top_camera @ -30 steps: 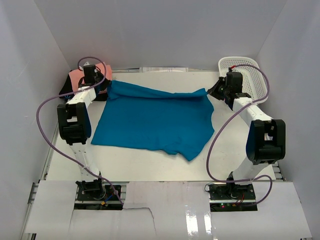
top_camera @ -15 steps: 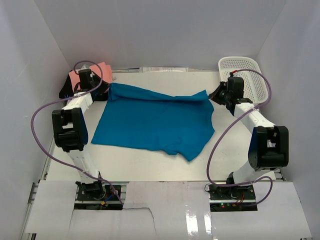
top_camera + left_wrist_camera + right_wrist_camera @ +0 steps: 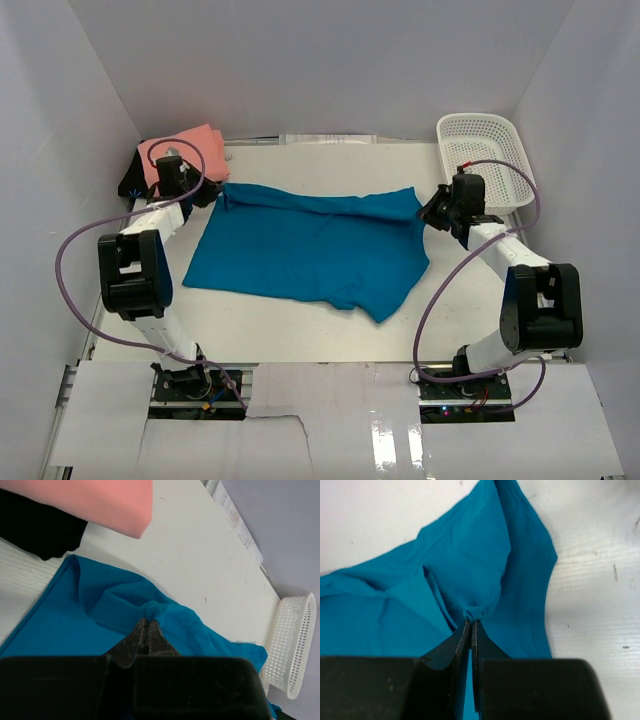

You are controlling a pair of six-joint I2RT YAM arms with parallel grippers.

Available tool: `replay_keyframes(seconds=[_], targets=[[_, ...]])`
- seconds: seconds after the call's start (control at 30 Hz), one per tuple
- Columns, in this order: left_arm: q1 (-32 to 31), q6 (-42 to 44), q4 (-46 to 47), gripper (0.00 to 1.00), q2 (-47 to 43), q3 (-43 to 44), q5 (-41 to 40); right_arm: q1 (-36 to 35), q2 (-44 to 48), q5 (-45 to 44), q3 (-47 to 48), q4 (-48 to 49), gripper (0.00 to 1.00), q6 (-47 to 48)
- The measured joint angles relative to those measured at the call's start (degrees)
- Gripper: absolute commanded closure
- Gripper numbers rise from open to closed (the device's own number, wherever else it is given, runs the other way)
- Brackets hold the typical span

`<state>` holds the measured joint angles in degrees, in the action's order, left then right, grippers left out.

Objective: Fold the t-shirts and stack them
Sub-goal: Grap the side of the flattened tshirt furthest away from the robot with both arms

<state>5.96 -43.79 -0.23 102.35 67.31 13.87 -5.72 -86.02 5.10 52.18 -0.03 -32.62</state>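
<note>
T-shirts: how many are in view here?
2. The teal shirt lies spread out in the middle; the pink shirt sits folded at the far left corner. Another could hide beneath the pink one.

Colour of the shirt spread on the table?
The t-shirt is plain teal-blue, shown best in the top external view.
</note>
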Motion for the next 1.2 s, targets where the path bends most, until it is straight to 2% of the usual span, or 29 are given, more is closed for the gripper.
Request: replay_keyframes(seconds=[0.17, 0.37, 0.57, 0.87, 1.03, 1.2], targets=[[0.0, -0.8, 0.1, 1.00, -4.7, -5.7, 0.9, -2.6, -0.5, 0.4, -0.3, -2.8, 0.92, 0.0], [-1.2, -1.3, -7.0, 1.00, -10.6, -10.6, -2.7, -6.9, -3.6, 1.4, -0.3, -7.4, 0.92, 0.5], [-6.0, -1.7, -13.1, 1.00, -18.2, -17.5, -7.1, -9.8, -4.5, 2.6, -0.8, -11.2, 0.92, 1.4], [-13.5, -3.4, -16.8, 1.00, -19.1, -26.2, -9.5, -16.8, -4.5, 2.5, -4.6, -16.6, 0.92, 1.2], [-20.0, -5.6, -20.0, 1.00, -25.1, -30.9, -11.2, -23.3, -0.5, 2.2, -8.7, -17.1, 0.92, -1.0], [-23.2, -8.6, -22.7, 1.00, -32.3, -34.8, -11.5, -27.0, 6.4, 1.0, -13.9, -20.4, 0.92, -3.5]])
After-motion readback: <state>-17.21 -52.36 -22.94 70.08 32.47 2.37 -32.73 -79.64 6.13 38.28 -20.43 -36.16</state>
